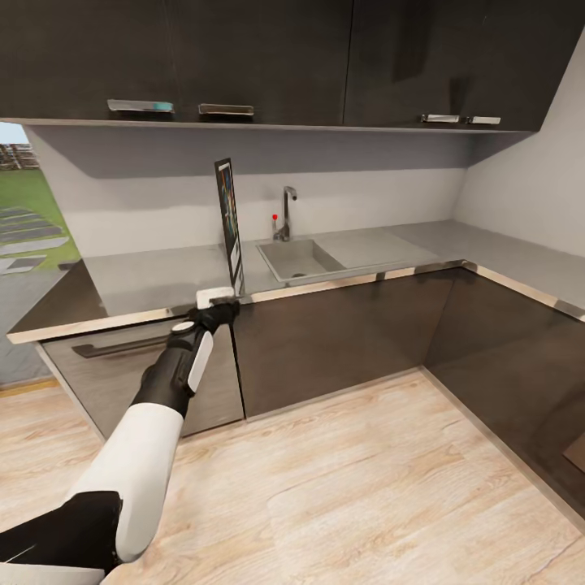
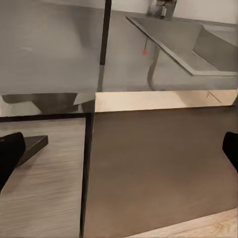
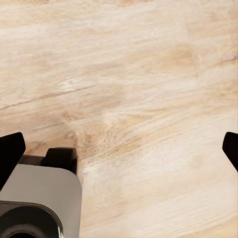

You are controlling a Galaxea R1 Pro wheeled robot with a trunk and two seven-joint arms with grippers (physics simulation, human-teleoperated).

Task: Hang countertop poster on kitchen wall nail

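The poster (image 1: 231,219) stands upright on the kitchen countertop (image 1: 146,280), seen nearly edge-on, just left of the sink. My left gripper (image 1: 218,309) is at the counter's front edge, right in front of the poster's foot and not touching it. In the left wrist view the left gripper (image 2: 119,153) is open, and the poster (image 2: 105,32) is a thin dark upright strip on the countertop (image 2: 49,54) ahead. My right gripper (image 3: 119,151) is open over the wooden floor. The wall nails are too small to make out.
A sink (image 1: 302,260) with a faucet (image 1: 286,213) is set into the counter right of the poster. Dark upper cabinets (image 1: 244,57) hang above. Dark lower cabinets (image 1: 325,341) run along the L-shaped counter. Light wooden floor (image 1: 366,487) lies in front.
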